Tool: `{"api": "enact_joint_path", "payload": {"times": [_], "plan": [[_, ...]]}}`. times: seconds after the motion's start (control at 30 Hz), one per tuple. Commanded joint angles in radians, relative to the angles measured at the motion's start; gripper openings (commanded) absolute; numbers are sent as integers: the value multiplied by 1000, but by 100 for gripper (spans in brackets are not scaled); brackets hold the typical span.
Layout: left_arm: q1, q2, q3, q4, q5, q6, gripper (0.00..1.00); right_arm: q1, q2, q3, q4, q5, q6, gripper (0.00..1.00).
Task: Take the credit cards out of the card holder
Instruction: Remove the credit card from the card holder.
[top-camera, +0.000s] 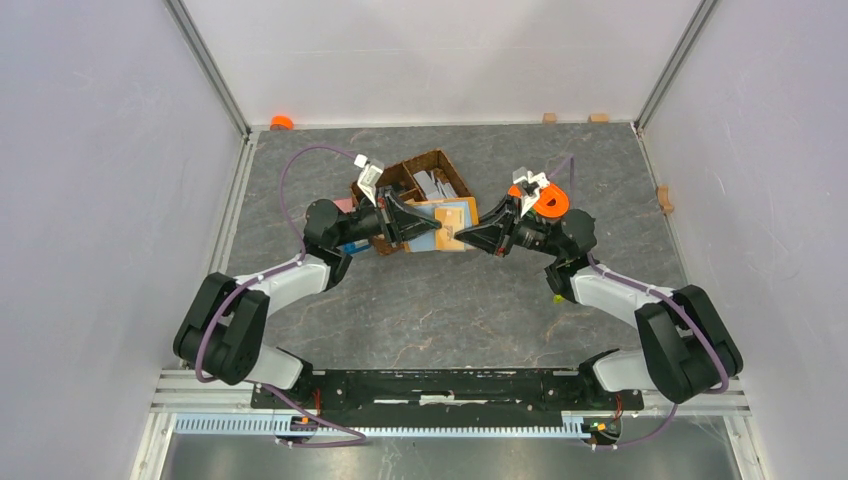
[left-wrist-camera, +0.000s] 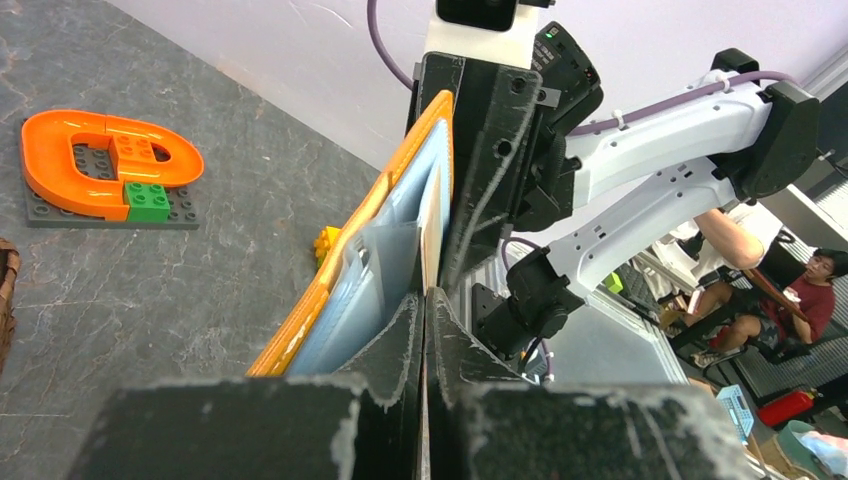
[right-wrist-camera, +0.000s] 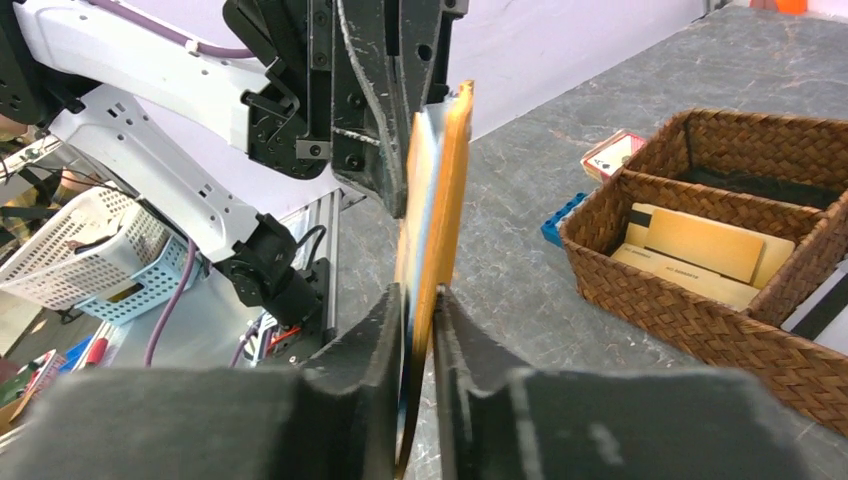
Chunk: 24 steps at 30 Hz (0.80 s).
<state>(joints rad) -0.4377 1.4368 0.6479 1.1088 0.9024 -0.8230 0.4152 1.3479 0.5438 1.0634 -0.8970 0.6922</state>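
Observation:
The mustard-orange card holder (top-camera: 452, 216) is held open above the table between both grippers, its light blue inside facing up. My left gripper (top-camera: 428, 228) is shut on a thin tan card (left-wrist-camera: 431, 225) that lies against the holder's blue panels (left-wrist-camera: 345, 290); the card's edge runs between the fingertips of that gripper (left-wrist-camera: 425, 296). My right gripper (top-camera: 461, 238) is shut on the holder's opposite edge (right-wrist-camera: 447, 170), with orange cover and blue lining pinched between the fingertips of that gripper (right-wrist-camera: 419, 292). The two grippers face each other, close together.
A brown wicker basket (top-camera: 392, 178) stands just behind the holder and holds tan cards (right-wrist-camera: 700, 240) in one compartment (right-wrist-camera: 690, 320). An orange plastic ring on a grey plate (left-wrist-camera: 100, 165) with a green brick lies behind the right gripper (top-camera: 552, 200). A blue brick (right-wrist-camera: 560, 222) lies beside the basket.

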Motion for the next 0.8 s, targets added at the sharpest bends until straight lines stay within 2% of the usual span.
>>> {"api": "enact_joint_path", "payload": {"times": [0.0,0.1,0.77], "plan": [[12,-40,1,0,23,3,2,-20,20,-18,197,-32,108,16],[22,-55,-5,-20,24,16,2,-24,14,-16,167,-27,90,11],[62,-77,-20,-47,32,21,2,-36,12,-21,166,-25,95,11]]}}
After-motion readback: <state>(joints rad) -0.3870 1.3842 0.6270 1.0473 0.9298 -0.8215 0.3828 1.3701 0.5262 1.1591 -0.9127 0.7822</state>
